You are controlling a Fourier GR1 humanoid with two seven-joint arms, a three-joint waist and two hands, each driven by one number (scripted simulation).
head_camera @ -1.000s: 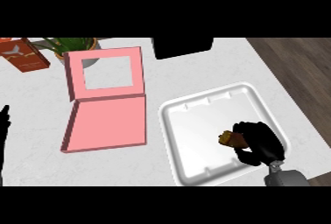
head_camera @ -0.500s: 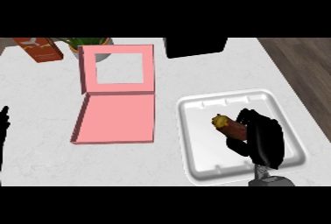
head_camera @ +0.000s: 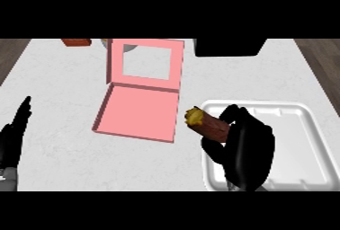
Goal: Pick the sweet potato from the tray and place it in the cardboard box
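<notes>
No readable txt, labels, brands, nos. or signs anywhere: nothing on the pink box, white tray, or counter.

Single head view, steeply down

Right hand low at the view's right, back of the hand toward the view, fingers and thumb curled round the sweet potato, whose end pokes out up and to the left of the fingers. Left hand at the view's left edge, resting, fingers straight and pointing up, holding nothing. Forearms barely in view at the lower edge.
</notes>
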